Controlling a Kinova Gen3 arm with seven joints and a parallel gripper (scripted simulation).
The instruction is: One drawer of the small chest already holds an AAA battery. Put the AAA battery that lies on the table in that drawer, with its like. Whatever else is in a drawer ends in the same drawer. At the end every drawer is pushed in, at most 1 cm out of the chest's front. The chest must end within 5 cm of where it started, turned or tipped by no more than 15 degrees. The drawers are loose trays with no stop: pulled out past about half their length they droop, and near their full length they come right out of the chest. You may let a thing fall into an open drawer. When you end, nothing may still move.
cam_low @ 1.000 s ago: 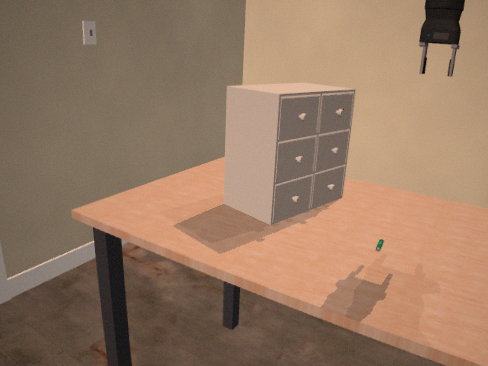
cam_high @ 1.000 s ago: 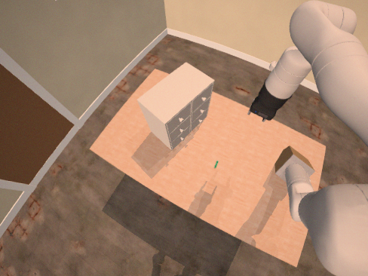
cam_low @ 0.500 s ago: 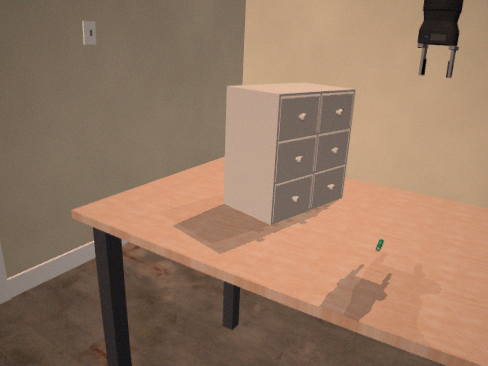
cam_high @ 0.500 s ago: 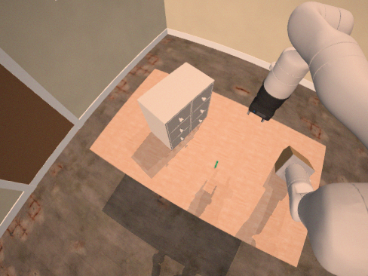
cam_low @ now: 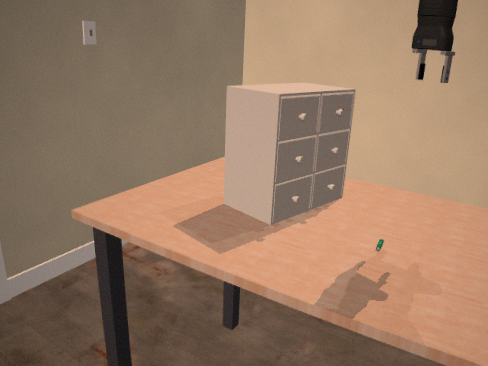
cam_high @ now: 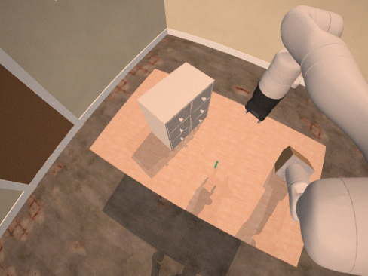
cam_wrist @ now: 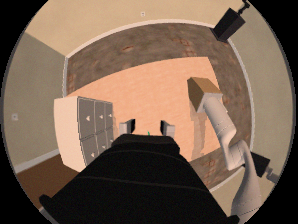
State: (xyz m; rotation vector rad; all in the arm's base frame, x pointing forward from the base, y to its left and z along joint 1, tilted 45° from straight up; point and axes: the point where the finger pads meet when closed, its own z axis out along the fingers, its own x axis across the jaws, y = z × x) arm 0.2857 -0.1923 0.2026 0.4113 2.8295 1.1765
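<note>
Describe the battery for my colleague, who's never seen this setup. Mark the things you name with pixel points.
On the wooden table (cam_high: 241,132) (cam_low: 165,200) (cam_wrist: 150,85), find the pale chest (cam_high: 175,90) (cam_low: 250,150) (cam_wrist: 67,130). Out beyond its drawer side lies a tiny cylinder, the battery (cam_high: 216,164) (cam_low: 380,245) (cam_wrist: 148,133). It alone is green.

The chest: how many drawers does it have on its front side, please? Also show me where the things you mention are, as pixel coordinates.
6. The chest (cam_high: 176,93) (cam_low: 251,150) (cam_wrist: 68,131) has two columns side by side, each with a top, a middle and a bottom drawer. More could hide on unseen sides.
</note>
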